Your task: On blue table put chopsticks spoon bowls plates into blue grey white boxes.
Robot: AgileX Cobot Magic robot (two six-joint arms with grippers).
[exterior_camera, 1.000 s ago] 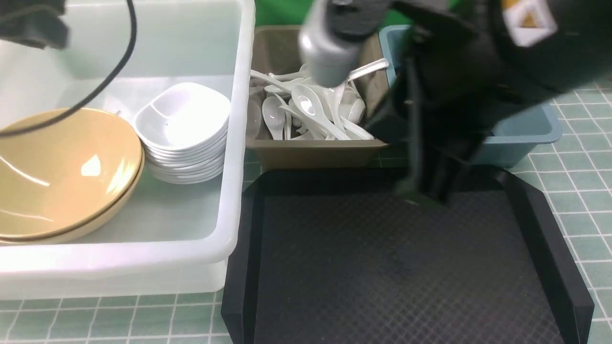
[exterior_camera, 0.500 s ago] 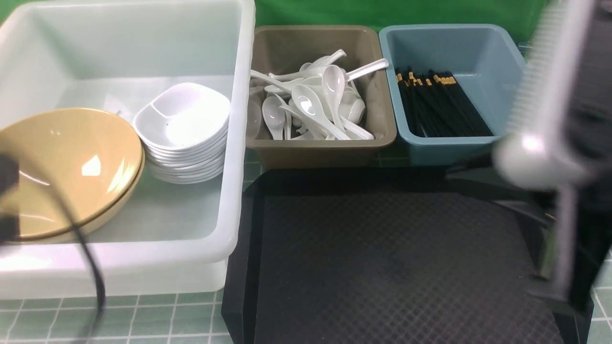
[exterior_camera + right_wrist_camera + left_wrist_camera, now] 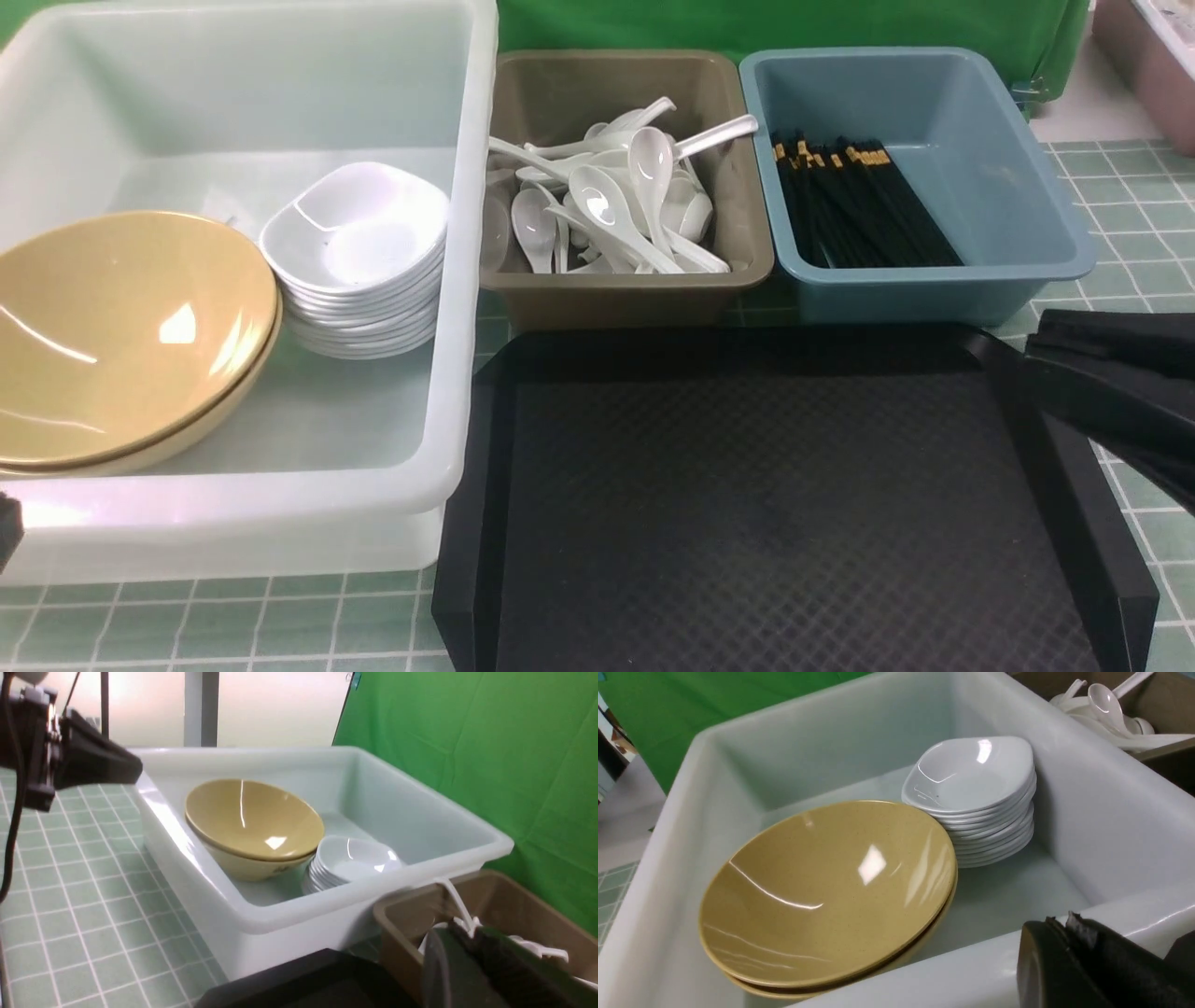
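Chopsticks [image 3: 859, 201] lengthwise front-to-back in blue box [image 3: 1027, 271], nearest right gripper [image 3: 467, 956], grip unreadable; spoons [image 3: 607, 205] in grey-brown box [image 3: 616, 299]; bowls [image 3: 121, 336], plates [image 3: 359, 252] in white tub [image 3: 280, 509] by clenched left gripper [image 3: 1069, 938].

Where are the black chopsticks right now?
In the front view, the chopsticks lie in the blue box at far right, beside the grey-brown box of spoons.

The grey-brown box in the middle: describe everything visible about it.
The grey-brown box is an open rectangular tub that looks like matte plastic, with rounded corners and a flared rim. It stands upright on the blue table, between the white box and the blue box, behind the black tray. A loose pile of glossy white spoons lies inside; one handle rests on its right rim. No end effector touches it.
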